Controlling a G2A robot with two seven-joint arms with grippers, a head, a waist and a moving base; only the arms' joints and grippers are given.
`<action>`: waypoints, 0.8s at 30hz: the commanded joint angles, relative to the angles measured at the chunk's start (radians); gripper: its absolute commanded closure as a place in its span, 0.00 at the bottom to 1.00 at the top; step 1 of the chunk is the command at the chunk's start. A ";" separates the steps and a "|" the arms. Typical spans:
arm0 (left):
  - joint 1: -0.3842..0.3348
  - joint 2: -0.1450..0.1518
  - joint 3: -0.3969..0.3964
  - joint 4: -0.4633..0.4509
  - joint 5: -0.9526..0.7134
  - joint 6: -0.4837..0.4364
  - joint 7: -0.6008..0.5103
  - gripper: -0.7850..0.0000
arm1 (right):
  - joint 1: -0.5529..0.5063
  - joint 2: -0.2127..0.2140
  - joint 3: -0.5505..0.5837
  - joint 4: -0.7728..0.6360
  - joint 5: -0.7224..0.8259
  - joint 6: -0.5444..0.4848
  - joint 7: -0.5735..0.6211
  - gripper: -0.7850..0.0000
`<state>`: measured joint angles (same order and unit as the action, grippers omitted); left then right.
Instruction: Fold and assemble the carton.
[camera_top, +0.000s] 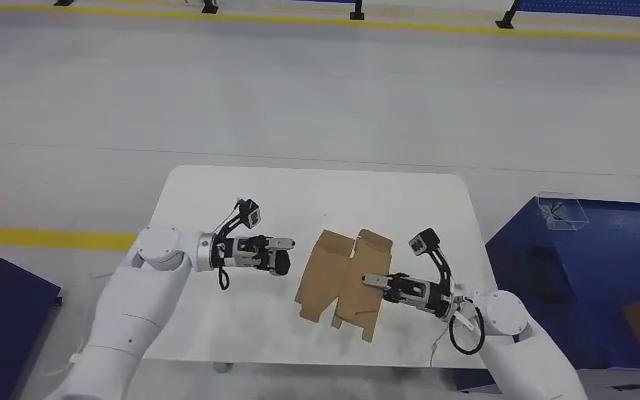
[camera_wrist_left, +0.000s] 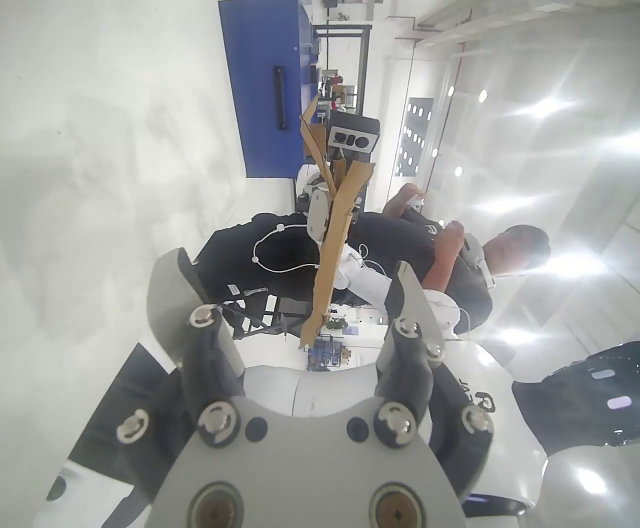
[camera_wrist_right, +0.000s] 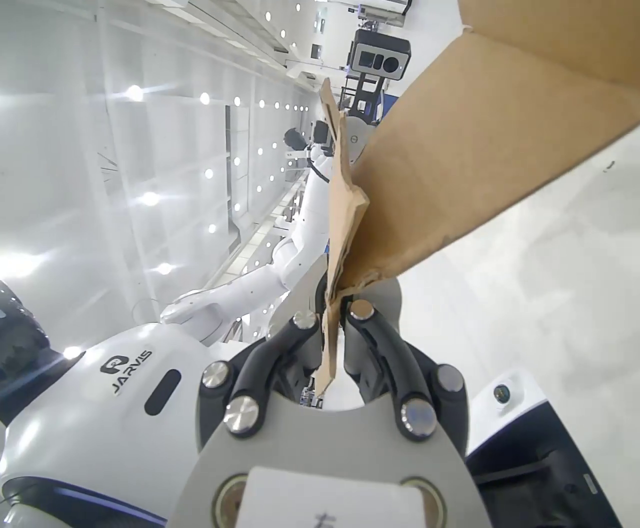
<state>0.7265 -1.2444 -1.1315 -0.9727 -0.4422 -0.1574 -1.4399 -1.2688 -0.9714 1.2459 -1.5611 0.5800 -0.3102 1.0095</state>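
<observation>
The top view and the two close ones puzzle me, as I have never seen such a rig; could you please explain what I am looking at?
This is a robot with two arms, working at a white table. The top view comes from a camera above the arms, looking down. The other two come from a camera on each wrist, so each shows that arm's own jaws up close. The brown thing is a flattened carton, partly opened. The jaws of the right arm are shut on one edge of it, as the right wrist view shows. The jaws of the left arm stand open beside the carton, apart from it, holding nothing. The carton seems held up rather than lying flat; whether it touches the table I cannot tell.
</observation>
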 joint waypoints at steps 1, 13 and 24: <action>0.005 -0.002 0.012 -0.006 -0.011 -0.007 -0.006 0.30 | 0.002 -0.004 -0.012 -0.002 0.020 0.013 0.001 1.00; 0.044 -0.007 0.037 -0.072 -0.098 -0.052 -0.054 0.62 | 0.020 -0.024 -0.084 -0.007 0.000 0.049 -0.035 1.00; 0.052 -0.001 0.032 -0.077 -0.158 -0.032 -0.084 1.00 | 0.028 -0.032 -0.093 -0.003 0.038 0.075 -0.053 0.00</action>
<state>0.7783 -1.2472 -1.0945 -1.0500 -0.5909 -0.1866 -1.5207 -1.2411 -1.0030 1.1533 -1.5640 0.6185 -0.2353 0.9568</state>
